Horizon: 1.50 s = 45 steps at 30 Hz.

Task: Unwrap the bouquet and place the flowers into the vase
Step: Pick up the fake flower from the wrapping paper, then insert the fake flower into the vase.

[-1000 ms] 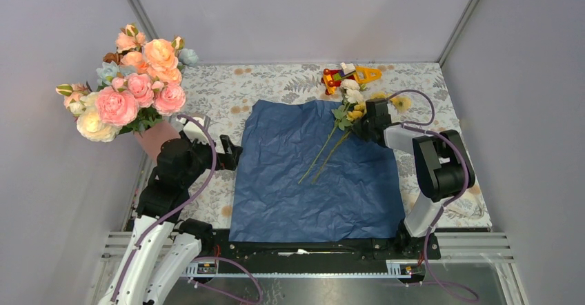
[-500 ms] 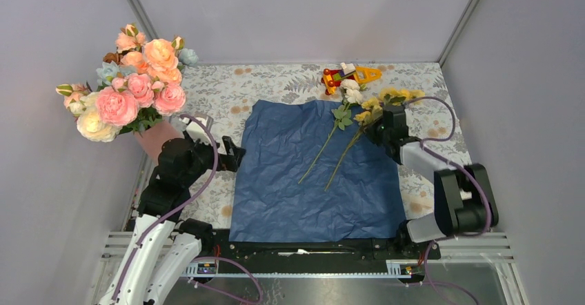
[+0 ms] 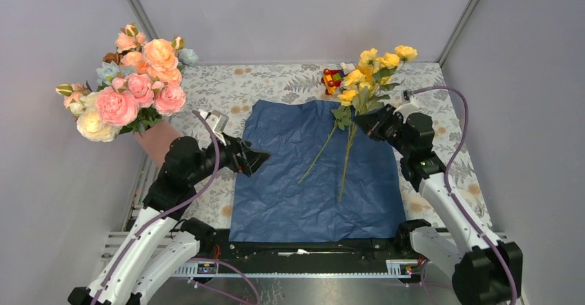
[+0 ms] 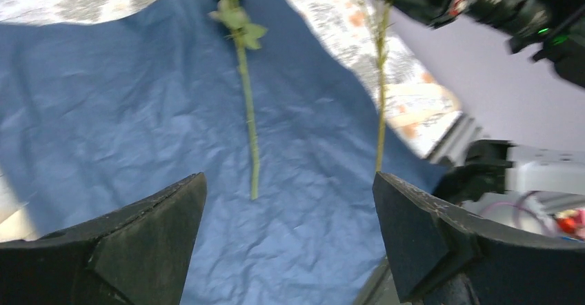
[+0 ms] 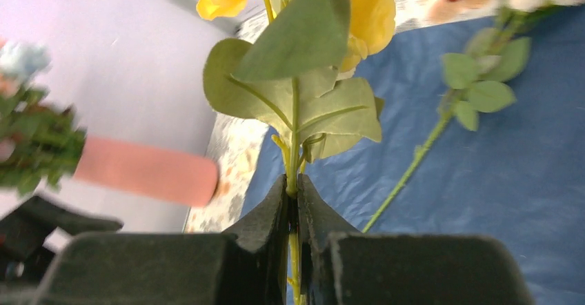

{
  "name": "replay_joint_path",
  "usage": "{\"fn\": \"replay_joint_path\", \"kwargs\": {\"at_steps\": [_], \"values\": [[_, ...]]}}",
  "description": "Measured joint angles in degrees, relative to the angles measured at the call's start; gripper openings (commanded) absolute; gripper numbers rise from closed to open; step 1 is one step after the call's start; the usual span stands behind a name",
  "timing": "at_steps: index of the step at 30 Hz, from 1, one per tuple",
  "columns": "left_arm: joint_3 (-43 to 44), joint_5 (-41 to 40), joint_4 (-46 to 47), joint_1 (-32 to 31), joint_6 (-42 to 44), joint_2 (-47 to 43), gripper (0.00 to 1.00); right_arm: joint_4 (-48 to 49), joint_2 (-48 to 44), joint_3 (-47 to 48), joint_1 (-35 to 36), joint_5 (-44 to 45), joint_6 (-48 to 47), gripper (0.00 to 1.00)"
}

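Right wrist view: flowers (image 5: 296, 105) with yellow petals, broad green leaves, thin stem.

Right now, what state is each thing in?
right gripper, shut on the stem of the yellow roses.
left gripper, open, empty, over the left edge of the blue paper.
yellow roses, held by the stem, blooms up.
cream rose, lying loose on the paper.
blue paper, unwrapped, spread flat.
vase, standing, holding pink and peach blooms.
toy, at the far edge, partly hidden.
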Motion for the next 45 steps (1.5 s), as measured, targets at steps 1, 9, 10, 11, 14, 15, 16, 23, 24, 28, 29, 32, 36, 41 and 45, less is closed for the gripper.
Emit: {"fn": "replay_joint_path", "kwargs": {"at_steps": [1,9,10,11,14,15,16,23,24,28,29,32,36,41,45], "values": [[0.00,0.20,2.05,-1.68,-2.14,0.48,0.99,0.09,-1.60,-0.15,0.92,-1.18,-0.94,0.00],[0.04,-2.71,18.10,-15.26,-15.10,4.76,0.97,3.04,-9.86,-0.52,15.04,-4.37,-6.86,0.00],[0.04,-3.74,19.65,-16.87,-16.26,5.44,0.97,3.96,-10.03,-0.52,16.94,-4.17,-7.23,0.00],[0.04,-5.01,21.51,-18.82,-17.73,6.38,0.97,4.81,-10.01,-0.52,18.86,-4.02,-7.65,0.00],[0.04,-7.98,26.16,-22.40,-21.05,9.07,0.96,6.75,-9.29,-0.52,24.81,-3.28,-8.83,0.00],[0.04,-8.92,27.43,-23.30,-21.92,9.90,0.96,7.48,-8.76,-0.50,27.02,-3.10,-9.35,0.00],[0.04,-10.16,28.87,-24.39,-22.75,10.80,0.96,7.93,-8.26,-0.50,28.41,-3.06,-9.64,0.00],[0.92,-21.53,26.95,-30.93,-22.62,13.94,0.96,11.37,-3.54,-0.46,36.33,-1.33,-11.19,0.00],[1.18,-23.23,25.88,-31.61,-22.43,13.99,0.96,11.63,-3.10,-0.42,37.05,-1.14,-11.39,0.00],[2.27,-29.38,22.16,-33.33,-21.46,13.92,0.96,12.07,-2.45,-0.28,38.73,-0.33,-12.35,0.00],[2.45,-30.49,21.38,-33.55,-21.40,13.81,0.95,12.09,-2.47,-0.28,38.88,0.02,-12.70,0.00],[2.51,-33.35,18.60,-34.27,-21.24,12.48,0.95,12.00,-2.78,-0.28,38.93,1.75,-13.46,0.00],[2.51,-35.45,15.45,-34.56,-21.49,9.57,0.96,11.85,-4.52,-0.28,38.95,4.00,-14.43,0.00],[2.38,-36.57,14.49,-34.60,-22.29,6.60,0.96,12.35,-6.05,-0.28,38.95,4.81,-15.02,0.00],[2.40,-36.33,14.93,-34.60,-22.60,7.43,0.96,12.57,-5.03,-0.09,38.95,3.91,-14.91,0.00]]}}
